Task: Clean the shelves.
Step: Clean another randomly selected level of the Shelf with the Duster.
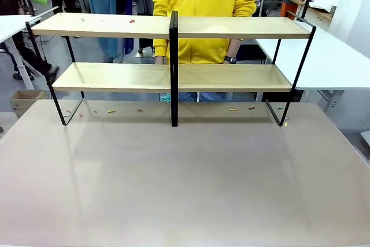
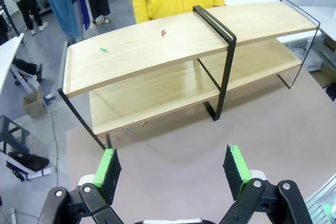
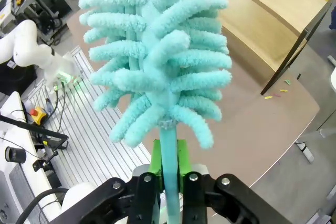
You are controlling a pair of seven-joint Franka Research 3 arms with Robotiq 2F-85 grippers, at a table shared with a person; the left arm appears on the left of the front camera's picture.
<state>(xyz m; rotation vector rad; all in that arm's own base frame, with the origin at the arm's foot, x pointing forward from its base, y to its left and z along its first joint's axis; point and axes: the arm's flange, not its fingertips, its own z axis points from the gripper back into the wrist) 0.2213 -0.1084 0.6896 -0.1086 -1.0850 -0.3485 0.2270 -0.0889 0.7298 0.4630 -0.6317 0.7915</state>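
Right pincer (image 3: 169,167): I have it clamped on the stem of a turquoise duster (image 3: 157,51). Left pincer (image 2: 173,170): it hangs empty, fingers apart. The shelves (image 1: 231,27) stand at the far side of the bench (image 1: 185,189), with coloured scraps (image 2: 163,32) on the top board. Recommended stroke, in my judgement: fronds flat, swept lengthwise towards one end.

shelves (image 1: 115,76) stand on the table (image 1: 185,189), person (image 1: 202,4) behind them.

Open room above the table (image 1: 185,189) before the shelves (image 1: 115,76); their centre divider (image 1: 173,67) splits each tier.
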